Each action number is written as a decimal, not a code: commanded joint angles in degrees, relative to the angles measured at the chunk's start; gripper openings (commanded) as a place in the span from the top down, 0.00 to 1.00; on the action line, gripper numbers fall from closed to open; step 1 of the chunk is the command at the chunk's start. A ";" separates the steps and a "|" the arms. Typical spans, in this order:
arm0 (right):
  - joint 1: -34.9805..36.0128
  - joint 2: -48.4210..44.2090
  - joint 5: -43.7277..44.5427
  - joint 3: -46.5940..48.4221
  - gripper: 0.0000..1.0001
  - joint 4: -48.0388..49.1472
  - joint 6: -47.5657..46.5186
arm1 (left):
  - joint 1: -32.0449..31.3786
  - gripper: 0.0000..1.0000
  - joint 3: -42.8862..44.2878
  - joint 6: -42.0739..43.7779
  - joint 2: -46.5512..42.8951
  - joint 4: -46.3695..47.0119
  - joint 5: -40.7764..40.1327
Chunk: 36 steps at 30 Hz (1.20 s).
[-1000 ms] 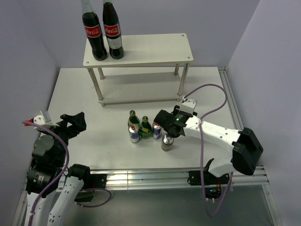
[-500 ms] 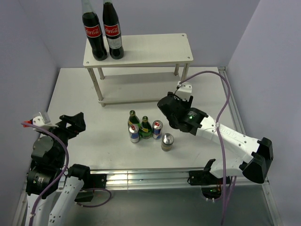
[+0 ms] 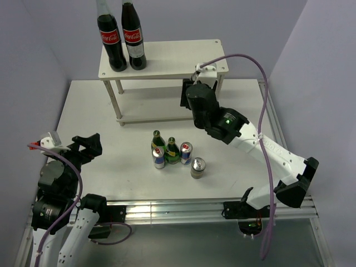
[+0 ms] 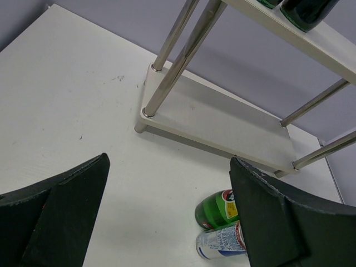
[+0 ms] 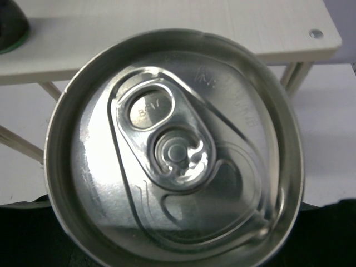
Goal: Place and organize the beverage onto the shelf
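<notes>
The right pincer (image 3: pixel 188 94) was clamped around a round silver-topped metal can (image 5: pixel 175 150), raised close to the right front leg of the white two-tier shelf (image 3: pixel 178 58). The can's pull-tab lid filled the right wrist view, with the right end of the shelf's upper board behind it; its label was hidden. The left pincer (image 4: pixel 169 219) hung wide above the white desk (image 3: pixel 111 167) at the left, well apart from the drinks.

Five drinks stood bunched on the desk in front of the shelf: a small green glass bottle (image 3: pixel 158 140), a second green glass bottle (image 3: pixel 172 150) just beside it, a blue-and-silver can (image 3: pixel 159 159), another blue-and-silver can (image 3: pixel 186 153), and a dark silver-lidded can (image 3: pixel 197 167) at the right. A large dark red-labelled cola bottle (image 3: pixel 113 41) and its twin (image 3: pixel 133 38) stood upright on the upper board's left end.
</notes>
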 commanded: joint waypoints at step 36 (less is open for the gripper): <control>-10.68 35.03 -12.57 50.81 1.00 -2.19 -12.17 | 6.38 0.04 -0.51 1.83 -1.60 3.03 4.27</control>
